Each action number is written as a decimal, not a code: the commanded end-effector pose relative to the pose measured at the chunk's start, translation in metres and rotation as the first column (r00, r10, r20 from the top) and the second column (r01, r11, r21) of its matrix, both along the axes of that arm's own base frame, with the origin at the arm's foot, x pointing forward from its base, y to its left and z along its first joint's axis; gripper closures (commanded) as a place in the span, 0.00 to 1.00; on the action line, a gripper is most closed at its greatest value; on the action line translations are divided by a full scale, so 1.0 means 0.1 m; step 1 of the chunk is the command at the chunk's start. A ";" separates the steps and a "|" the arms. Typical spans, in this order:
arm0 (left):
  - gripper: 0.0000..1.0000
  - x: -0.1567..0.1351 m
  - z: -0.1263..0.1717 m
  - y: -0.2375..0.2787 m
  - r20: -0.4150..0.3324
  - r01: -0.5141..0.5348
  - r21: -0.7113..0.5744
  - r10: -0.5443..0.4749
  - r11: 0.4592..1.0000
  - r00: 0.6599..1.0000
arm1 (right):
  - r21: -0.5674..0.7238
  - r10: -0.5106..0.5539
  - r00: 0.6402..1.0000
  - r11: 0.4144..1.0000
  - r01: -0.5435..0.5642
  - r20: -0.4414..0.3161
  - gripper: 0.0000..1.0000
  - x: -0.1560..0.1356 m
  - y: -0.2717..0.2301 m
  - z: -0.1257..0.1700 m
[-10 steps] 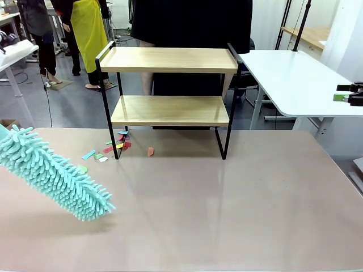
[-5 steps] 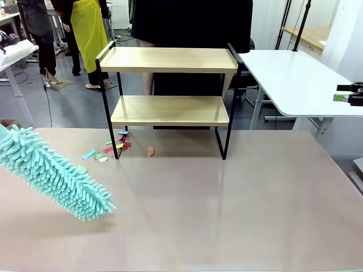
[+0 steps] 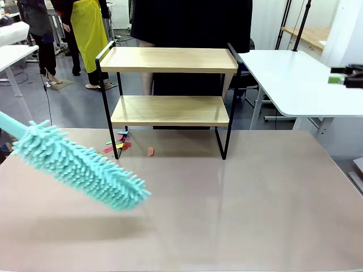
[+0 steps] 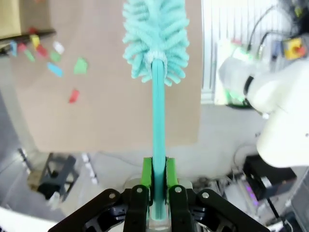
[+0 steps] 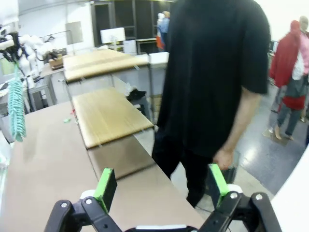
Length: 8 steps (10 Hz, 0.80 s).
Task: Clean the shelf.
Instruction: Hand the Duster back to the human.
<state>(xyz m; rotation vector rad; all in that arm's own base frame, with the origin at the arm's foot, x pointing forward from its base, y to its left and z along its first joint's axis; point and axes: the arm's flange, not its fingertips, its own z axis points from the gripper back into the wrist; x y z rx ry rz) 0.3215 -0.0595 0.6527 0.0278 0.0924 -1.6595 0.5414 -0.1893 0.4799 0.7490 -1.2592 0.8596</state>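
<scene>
Beige table [image 3: 238,215], paper scraps [image 3: 116,144] by shelf [image 3: 169,85]; left pincer [image 4: 158,186] clamps duster [image 3: 79,167]; right pincer [image 5: 159,186] agape, empty.

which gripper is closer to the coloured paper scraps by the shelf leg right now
Left. The left gripper, shut on the duster, is at the table's left side, the duster head just in front of the scraps. The right gripper hangs open far off at the right edge.

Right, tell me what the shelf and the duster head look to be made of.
The shelf: boards look like light wood or laminate, matte with visible grain; frame looks like thin black metal rod. Duster head: soft teal chenille-like microfibre, judging by its fuzzy fingers.
</scene>
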 end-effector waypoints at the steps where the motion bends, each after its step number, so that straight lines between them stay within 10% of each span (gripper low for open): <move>1: 0.86 0.03 -0.18 -0.03 0.040 0.009 -0.147 -0.003 0.989 0.999 | 0.021 0.127 0.991 0.992 -0.126 -0.043 0.00 -0.17 0.47 0.34; 8: 0.86 0.17 -1.05 -0.49 0.193 0.086 -0.610 0.042 0.788 0.980 | 0.125 0.443 0.890 0.894 -0.430 -0.108 0.00 -1.08 1.90 0.34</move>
